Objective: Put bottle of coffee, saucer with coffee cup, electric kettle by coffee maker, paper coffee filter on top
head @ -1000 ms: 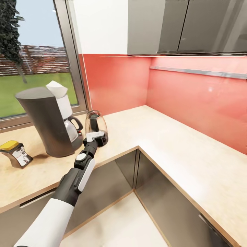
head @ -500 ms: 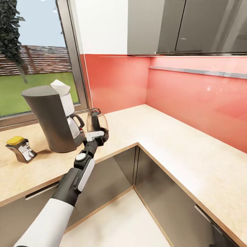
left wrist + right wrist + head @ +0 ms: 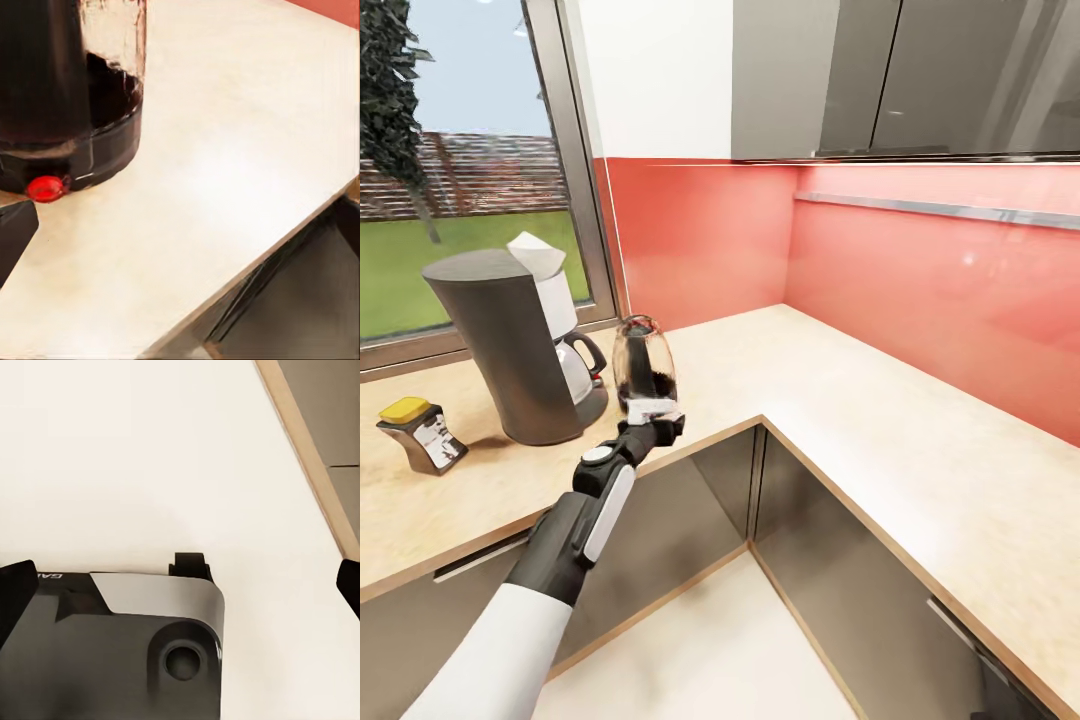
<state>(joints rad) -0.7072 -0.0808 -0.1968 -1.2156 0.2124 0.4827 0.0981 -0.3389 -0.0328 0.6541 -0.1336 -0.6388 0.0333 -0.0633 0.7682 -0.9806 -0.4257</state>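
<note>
Clear glass electric kettle (image 3: 644, 362) with black base: upright on beige surface (image 3: 880, 420), beside grey coffee maker (image 3: 510, 345).
Left gripper (image 3: 656, 408): just before kettle, fingers apart.
Right gripper: fingers apart.

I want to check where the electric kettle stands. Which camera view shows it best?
The head view: the whole electric kettle stands upright on the countertop beside the coffee maker, with the left gripper just before it. The left wrist view shows its dark base and red button, very close. The right wrist view looks at floor and robot base.
</note>
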